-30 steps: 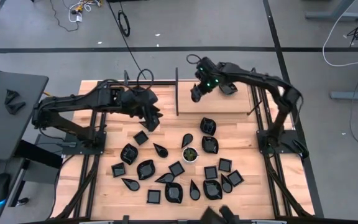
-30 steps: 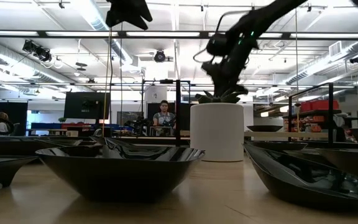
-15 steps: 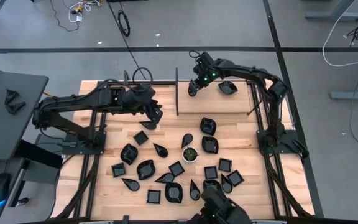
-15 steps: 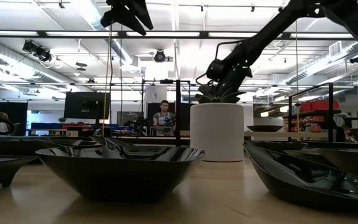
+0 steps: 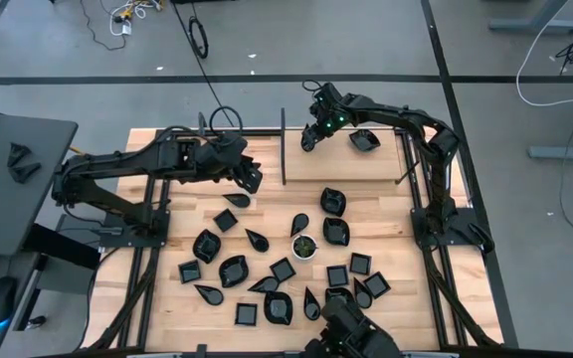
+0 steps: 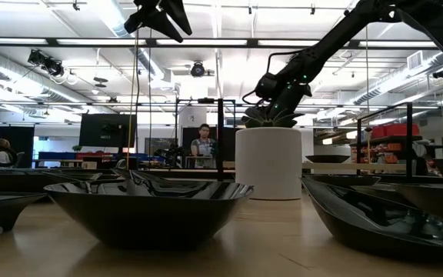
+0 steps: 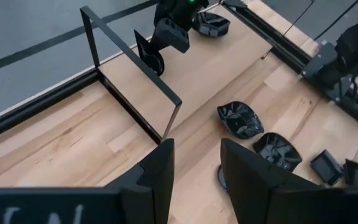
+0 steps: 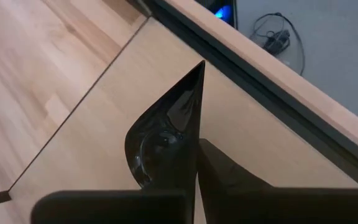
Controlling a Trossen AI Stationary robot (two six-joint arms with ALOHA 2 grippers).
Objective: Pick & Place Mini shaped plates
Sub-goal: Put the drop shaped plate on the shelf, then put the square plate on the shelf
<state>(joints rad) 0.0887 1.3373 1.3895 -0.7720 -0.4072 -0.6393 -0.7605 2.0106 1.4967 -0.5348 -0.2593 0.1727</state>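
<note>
- the right arm is reaching across the far end of the table point(image 5: 386, 174), with the right gripper point(image 5: 311, 137) hanging just right of the upright black divider frame point(image 5: 284, 147).
- the right gripper is pinching a teardrop plate point(image 8: 166, 140) between its fingers, the plate standing on edge with its pointed tip leading away from the wrist.
- that plate is showing a glossy black surface with a shallow round well near its wide end.
- the left arm is stretching in from the left of the divider frame, with the left gripper point(image 5: 250, 179) hovering above the wood just left of the frame's near end.
- the left gripper's fingers point(image 7: 157, 171) are standing apart with nothing between them.
- one black plate point(image 5: 364, 139) is lying alone right of the divider frame, near the right gripper.
- a crumpled-looking leaf plate point(image 7: 240, 119) and another rounded plate point(image 7: 276, 150) are lying on the near side of the frame, close together.
- the remaining mini shaped plates point(image 5: 278, 281) are spreading across the near half of the table, square, teardrop and leaf shapes mixed, some touching.
- a small white cup point(image 5: 304, 246) is sitting among them, well nearer than the frame, with dark greenish contents.
</note>
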